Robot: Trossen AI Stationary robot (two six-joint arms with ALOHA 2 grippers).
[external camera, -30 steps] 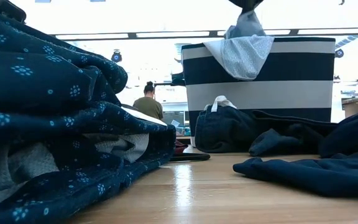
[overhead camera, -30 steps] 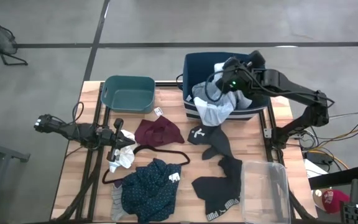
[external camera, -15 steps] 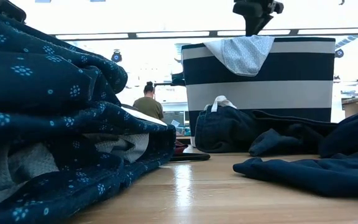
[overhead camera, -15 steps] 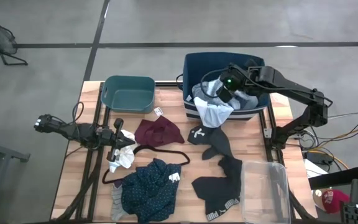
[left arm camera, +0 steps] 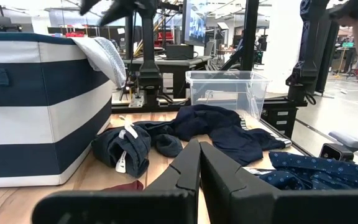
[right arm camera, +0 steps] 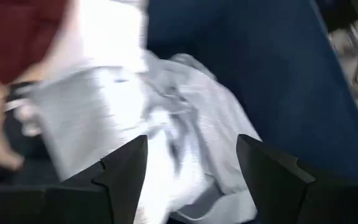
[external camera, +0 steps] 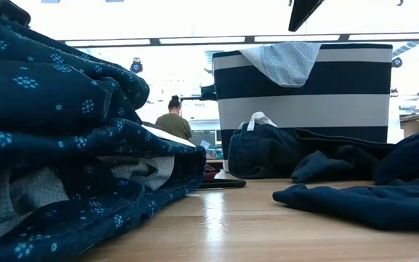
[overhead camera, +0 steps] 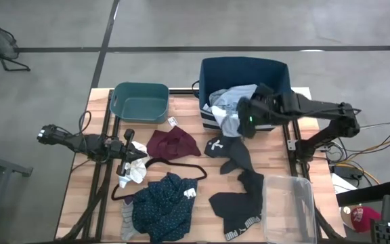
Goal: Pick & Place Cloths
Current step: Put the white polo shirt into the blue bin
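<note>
Cloths crowd the near table: we see the navy patterned top [overhead camera: 162, 205] and black pieces [overhead camera: 239, 196] nearest, the maroon piece [overhead camera: 173, 143] behind, all awaiting pickup. Our left gripper [overhead camera: 124, 160] rests by the white socks [overhead camera: 136, 169], fingers closed on nothing. Farther off, our right gripper [overhead camera: 246, 118] hovers over the striped basket [overhead camera: 244, 68], fingers spread and empty; the grey-blue shirt [overhead camera: 230, 112] drapes its rim, likely needing tucking in.

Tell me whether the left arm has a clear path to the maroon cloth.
Probably yes. The left gripper, fingers shut, sits just beside the maroon cloth, with only white cloth between them.
</note>
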